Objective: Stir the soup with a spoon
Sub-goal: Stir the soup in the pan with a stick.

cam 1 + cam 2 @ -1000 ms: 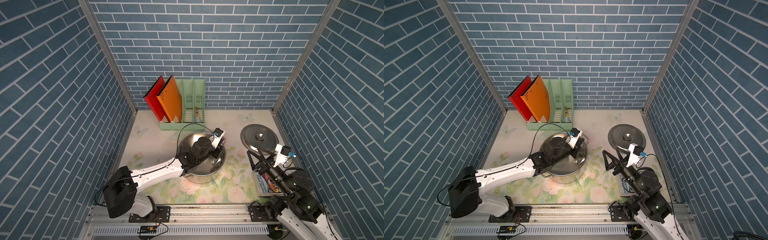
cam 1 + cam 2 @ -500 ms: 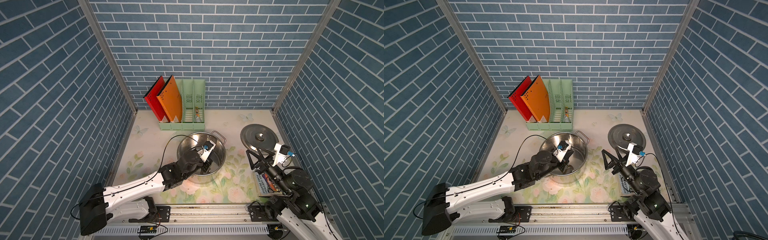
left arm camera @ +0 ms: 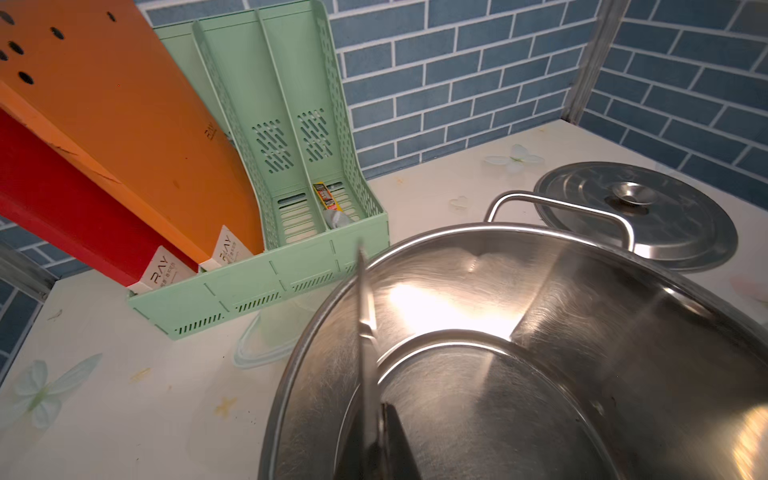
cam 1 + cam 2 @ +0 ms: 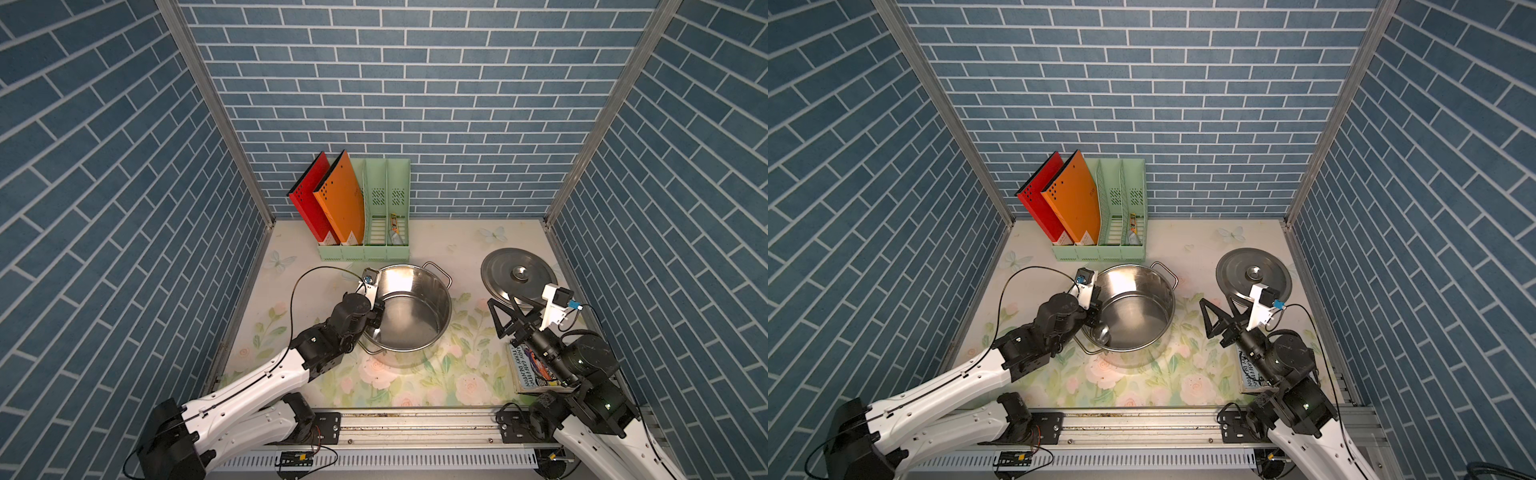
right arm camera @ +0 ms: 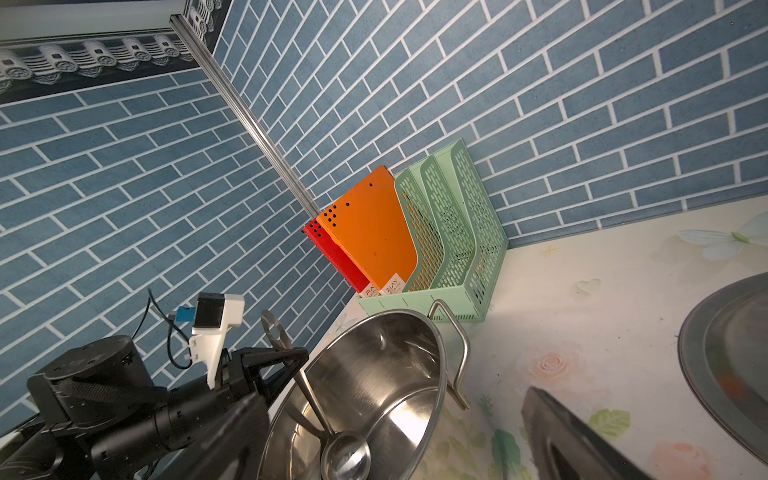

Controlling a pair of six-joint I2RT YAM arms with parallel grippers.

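steel pot (image 4: 440, 291) sits uncovered, its lid (image 4: 498, 270) parked just beyond the right gripper (image 4: 503, 300), which hangs wide and empty, clear of the work. left gripper (image 5: 291, 360) is clamped on the spoon (image 5: 345, 455) high on the handle, so the bowl reaches below the jaws to the pot floor by the wall. reads as mid-stir; contents unclear.

Quick tally: one steel pot (image 4: 432, 291), one lid (image 4: 498, 270), one spoon (image 5: 311, 395), one book (image 4: 528, 370). Then one green rack (image 4: 399, 183) with four slots, holding two folders (red folder (image 4: 305, 203), orange folder (image 4: 338, 199)) plus one small tube (image 4: 395, 230). And two robot arms: left arm (image 4: 257, 380), right arm (image 4: 582, 365).
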